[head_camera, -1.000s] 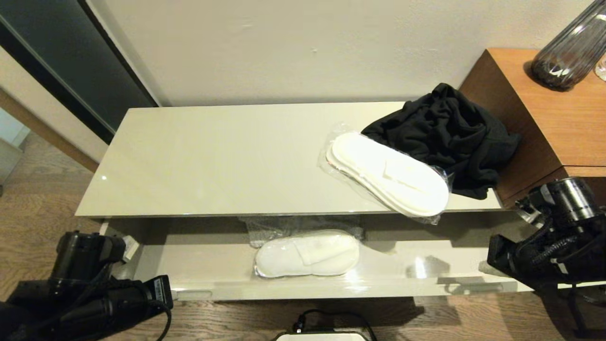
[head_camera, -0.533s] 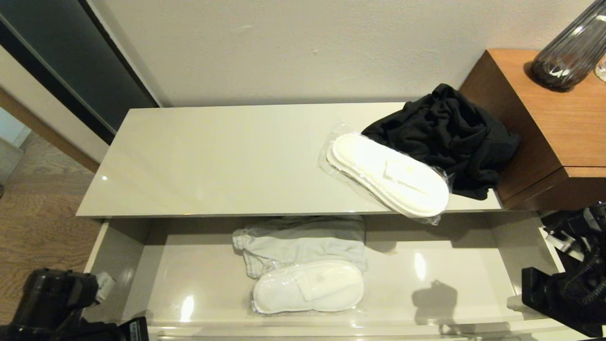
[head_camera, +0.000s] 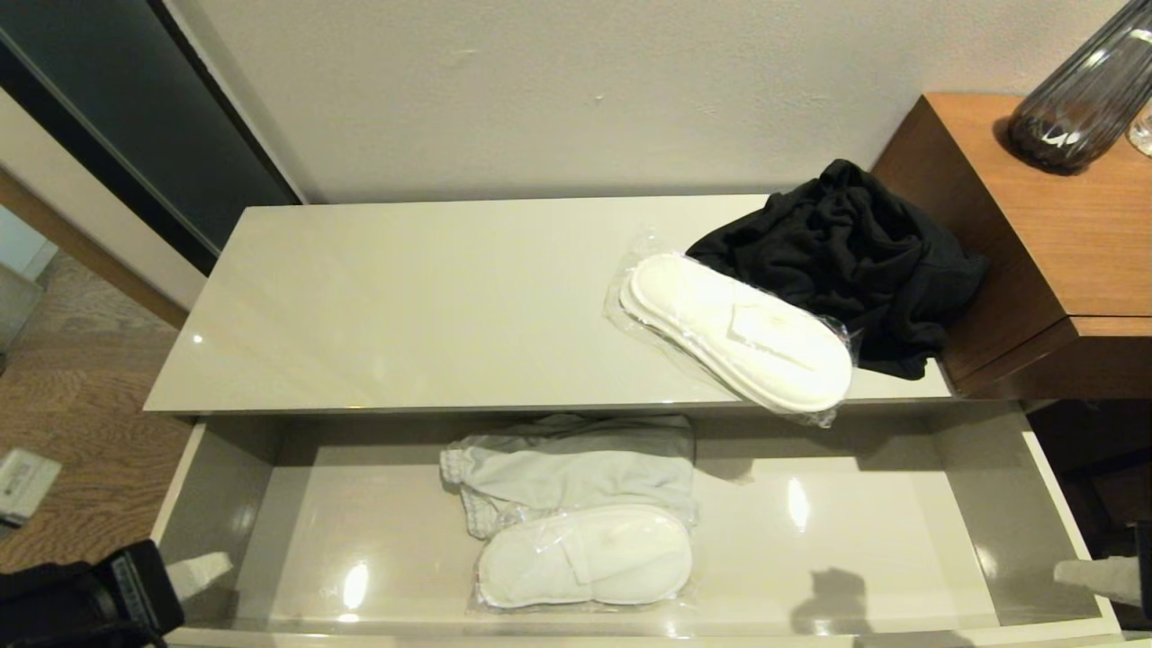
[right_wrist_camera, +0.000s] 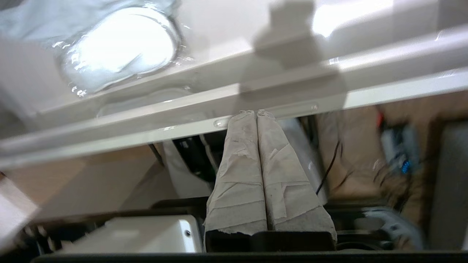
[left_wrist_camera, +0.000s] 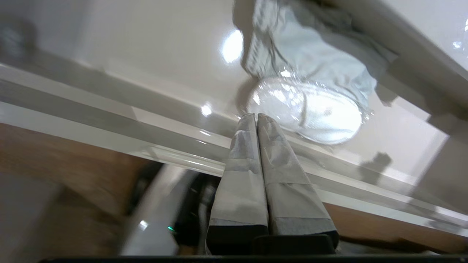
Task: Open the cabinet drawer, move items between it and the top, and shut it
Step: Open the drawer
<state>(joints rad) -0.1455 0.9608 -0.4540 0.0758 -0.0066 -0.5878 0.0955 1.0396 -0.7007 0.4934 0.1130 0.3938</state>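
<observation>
The cabinet drawer [head_camera: 855,526] stands pulled far out below the top [head_camera: 405,306]. Inside it lies a light grey garment [head_camera: 576,463] with a plastic-wrapped pair of white slippers [head_camera: 585,567] in front of it. On the top rest another wrapped pair of slippers [head_camera: 738,328] and a black garment [head_camera: 846,256]. My left gripper [head_camera: 200,573] is at the drawer's front left corner, shut and empty. In the left wrist view the left gripper [left_wrist_camera: 256,116] points over the front rim toward the drawer's slippers [left_wrist_camera: 310,117]. My right gripper [head_camera: 1098,576] is at the front right corner. In the right wrist view the right gripper [right_wrist_camera: 256,112] is shut and empty at a handle notch [right_wrist_camera: 292,108].
A taller brown wooden unit [head_camera: 1035,225] stands against the cabinet's right end, with a dark glass vase [head_camera: 1080,90] on it. A dark panel [head_camera: 108,108] leans at the back left. A small white device [head_camera: 22,481] on my left arm shows above the wood floor to the left.
The drawer has slid out toward me from partly open to wide open, uncovering more of the grey garment. Both arms have drawn back to the picture's lower corners.
</observation>
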